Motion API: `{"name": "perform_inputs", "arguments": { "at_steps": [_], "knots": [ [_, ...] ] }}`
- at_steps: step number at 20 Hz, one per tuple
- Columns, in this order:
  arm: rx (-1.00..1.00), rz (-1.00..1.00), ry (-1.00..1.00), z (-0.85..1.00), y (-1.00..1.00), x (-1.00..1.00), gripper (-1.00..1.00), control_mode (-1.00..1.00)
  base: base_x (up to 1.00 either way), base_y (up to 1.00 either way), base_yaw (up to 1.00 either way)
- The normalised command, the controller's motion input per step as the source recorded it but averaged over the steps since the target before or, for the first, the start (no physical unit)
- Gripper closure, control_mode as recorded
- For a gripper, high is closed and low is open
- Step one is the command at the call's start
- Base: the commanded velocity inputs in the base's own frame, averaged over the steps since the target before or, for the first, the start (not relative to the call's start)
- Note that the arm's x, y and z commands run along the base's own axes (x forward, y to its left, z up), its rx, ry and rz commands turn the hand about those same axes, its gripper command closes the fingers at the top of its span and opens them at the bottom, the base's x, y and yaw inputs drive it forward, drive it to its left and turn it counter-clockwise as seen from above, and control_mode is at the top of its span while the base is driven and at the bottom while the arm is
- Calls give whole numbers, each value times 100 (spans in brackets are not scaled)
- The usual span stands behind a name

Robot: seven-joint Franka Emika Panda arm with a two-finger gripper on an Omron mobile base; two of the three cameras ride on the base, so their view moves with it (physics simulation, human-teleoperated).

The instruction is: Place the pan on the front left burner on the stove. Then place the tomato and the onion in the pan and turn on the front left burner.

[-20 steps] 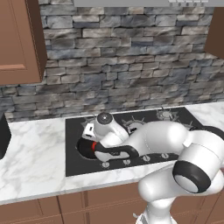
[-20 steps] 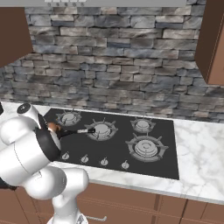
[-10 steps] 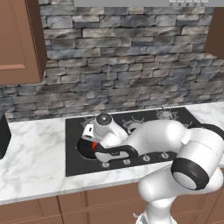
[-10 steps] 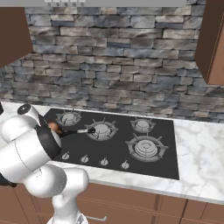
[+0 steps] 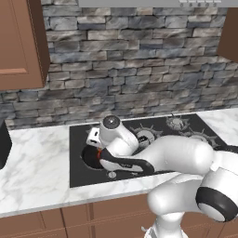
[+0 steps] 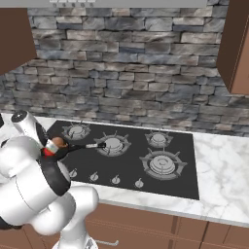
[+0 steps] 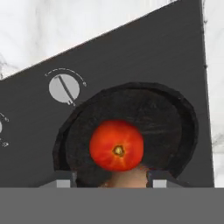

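1. The tool (image 7: 112, 183) hangs directly over the pan (image 7: 127, 131), looking straight down into it. Its two tips show at the bottom edge of the hand view, standing apart with nothing clamped between them; how wide they stand I cannot tell.
2. Right below the tool lies the tomato (image 7: 116, 145), stem scar up, resting on the pan floor. Just behind it, nearer the tips, a tan-brown curve peeks out, which I take for the onion (image 7: 127, 178); it touches the tomato or lies just beside it. From the right base view the onion (image 6: 58, 142) shows as a brown ball beside the arm's wrist.
3. Around both, the pan sits on the stove (image 7: 39, 131), over what I judge to be the front left burner, itself hidden beneath the pan. The pan handle (image 6: 86, 145) runs away from the tool toward the middle burner.
4. Just off the pan's rim, to the tool's upper left in the hand view, is a round silver knob (image 7: 64, 89).
5. Handling, as a judgement: tomato and onion are smooth, round and prone to roll, the tomato soft enough to bruise; both look already placed. The knob is small, stiff and slick; grip it across its ridge with the tips narrowed and twist.
6. Beyond the stove lies the marble bench (image 5: 37, 158).
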Motion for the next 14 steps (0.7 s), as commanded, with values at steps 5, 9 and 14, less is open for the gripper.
{"name": "perform_inputs", "arguments": {
  "at_steps": [5, 9, 14],
  "knots": [
    [8, -2, 0, 88, -10, -71, -100, -100, 0, 0, 0],
    [11, 0, 0, 89, -25, -49, -100, -100, 0, 0, 0],
    [8, 0, 16, 40, -26, -6, -100, -100, 0, 0, 0]
  ]
}}
